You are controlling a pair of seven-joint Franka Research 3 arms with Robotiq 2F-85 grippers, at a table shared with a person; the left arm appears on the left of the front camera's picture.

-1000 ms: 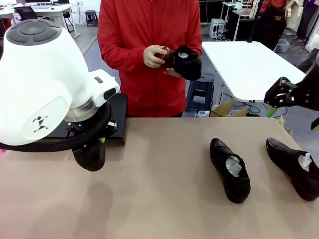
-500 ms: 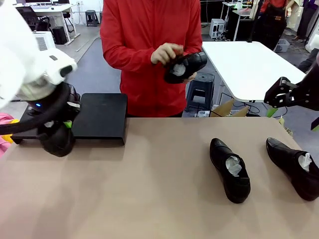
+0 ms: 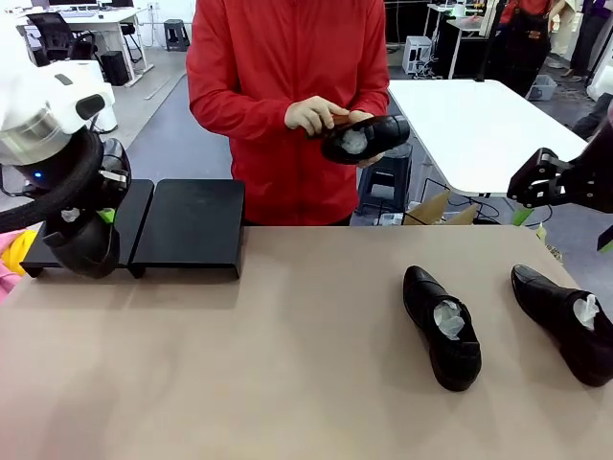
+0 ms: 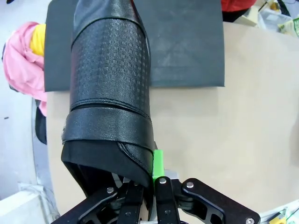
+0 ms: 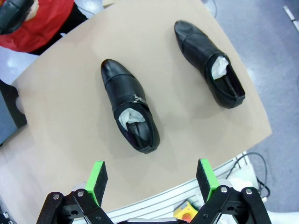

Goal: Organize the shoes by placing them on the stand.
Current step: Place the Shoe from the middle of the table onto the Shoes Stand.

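Left claw point(image 4: 152, 170) clamps shoe point(image 4: 110, 84) hanging over stand point(image 4: 187, 46).

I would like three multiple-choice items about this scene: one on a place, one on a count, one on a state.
1. Where do the two glossy black leather shoes that nobody holds lie?
A) on a chair
B) on the tan tabletop
C) on the floor

2. How many such shoes are in view in all?
A) two
B) three
C) four

3. The right end effector is:
A) open and empty
B) shut on a shoe
C) shut on a cloth

Answers:
1 B: both rest flat on the tabletop.
2 C: two lie on the tabletop, one shoe is in the left end effector, and one is in the person's hands.
3 A: its green pads stand apart with nothing between them.
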